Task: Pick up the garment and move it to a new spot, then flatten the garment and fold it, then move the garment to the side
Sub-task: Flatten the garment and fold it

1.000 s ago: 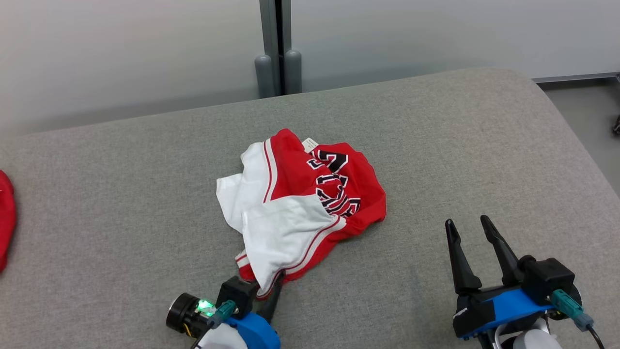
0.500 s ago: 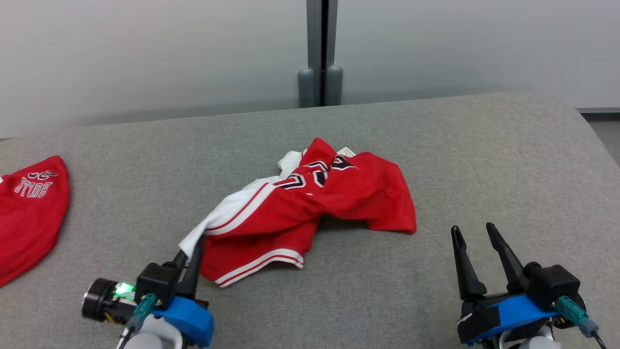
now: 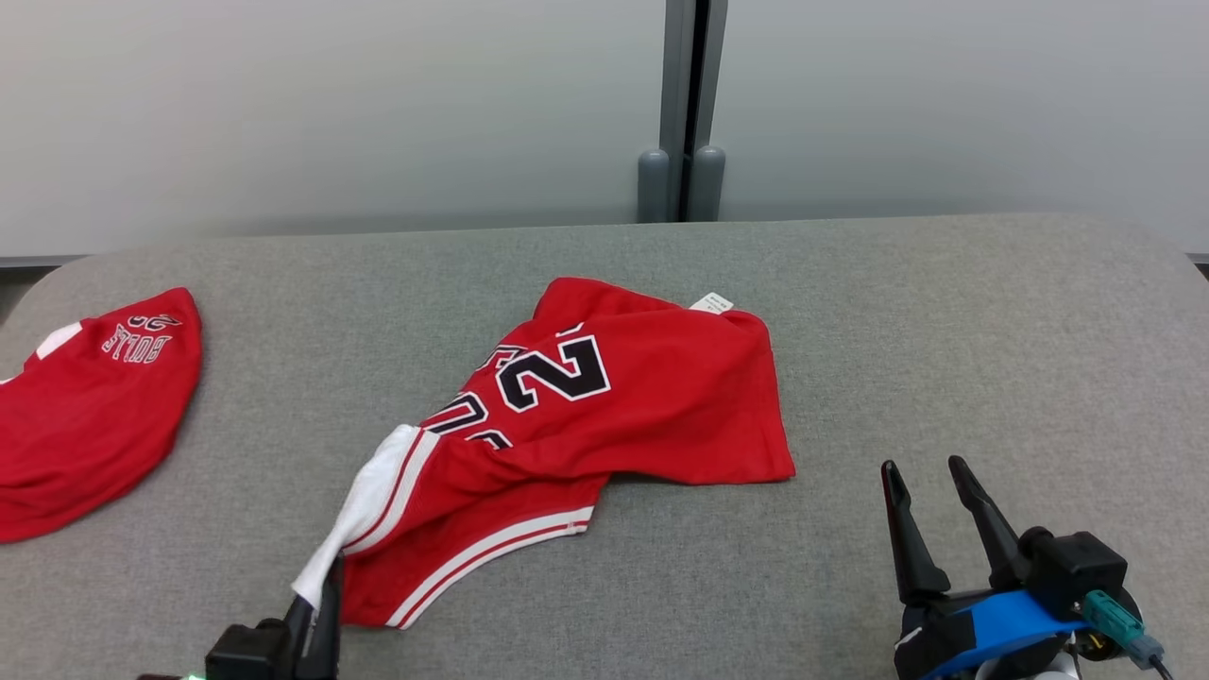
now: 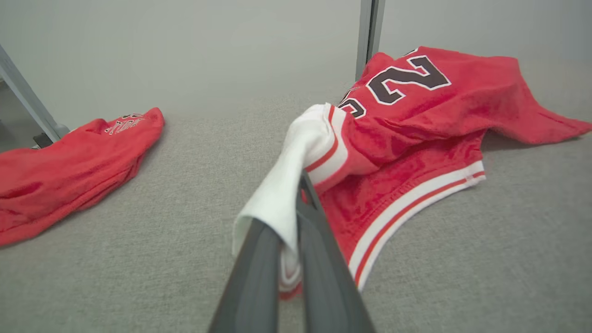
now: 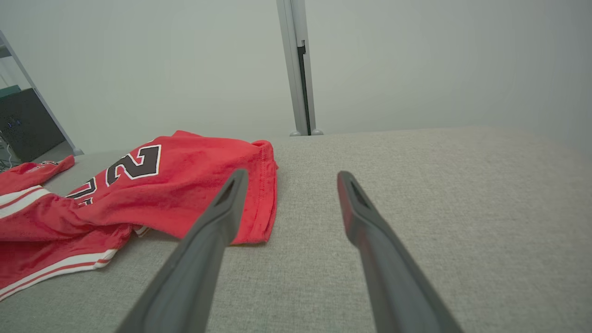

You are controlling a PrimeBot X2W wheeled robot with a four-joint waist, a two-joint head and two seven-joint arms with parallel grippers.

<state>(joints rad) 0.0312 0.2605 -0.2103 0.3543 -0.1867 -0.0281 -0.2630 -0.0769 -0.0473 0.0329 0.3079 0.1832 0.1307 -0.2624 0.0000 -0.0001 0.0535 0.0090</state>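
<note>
The left gripper [image 3: 324,590] has just shut its two fingers on the white corner [image 3: 364,510] of the garment [image 3: 623,416]. It pinches that corner tight, low down at 7 o'clock in the head view.

A moment ago the garment was a bunched heap with white on top. Now it is pulled out longer and flatter, and a big number 2 [image 3: 557,368] shows on the red. It lies in the middle of the grey soft top [image 3: 945,312] and stretches toward 7 o'clock.

The head camera has turned too, so the whole picture has slid sideways.

The right gripper [image 3: 922,463] waits at 4 o'clock with its fingers spread wide and holds nothing. It is near the garment but not touching.

Another red shirt [image 3: 94,406] lies at 9 o'clock, well apart.

I think the grab is done and the pull to a new spot is under way. Flattening and folding are not done yet.
</note>
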